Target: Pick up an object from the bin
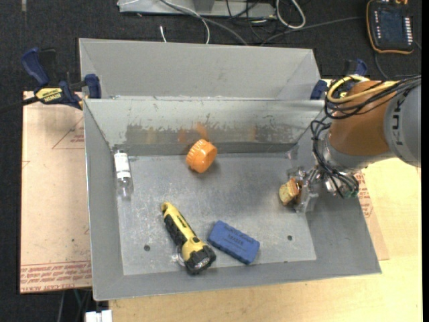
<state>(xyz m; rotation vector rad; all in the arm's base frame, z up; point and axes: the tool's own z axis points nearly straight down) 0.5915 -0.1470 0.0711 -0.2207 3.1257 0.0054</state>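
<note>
Where the bin (234, 193) floor meets its right wall, a small tan lump (289, 192) sits right against the gripper (303, 194); I cannot tell whether it is clenched on it. The grasp seems in hand, and next comes a clean lift. Elsewhere lie one orange cap (201, 155), one clear bottle (122, 166), one yellow torch (186, 237) and one blue block (233, 241).

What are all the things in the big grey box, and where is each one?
bin: one, grey metal, middle of the view
round thing: one, orange, by the back wall
bottle: one, clear and white, left side
flashlight: one, yellow and black, front left
flat block: one, blue, front, just right of the flashlight
small lump: one, tan, right side, right by the tool
arm: one, orange-brown cover, coming in from the right
tool: one, dark, low by the right wall
</note>
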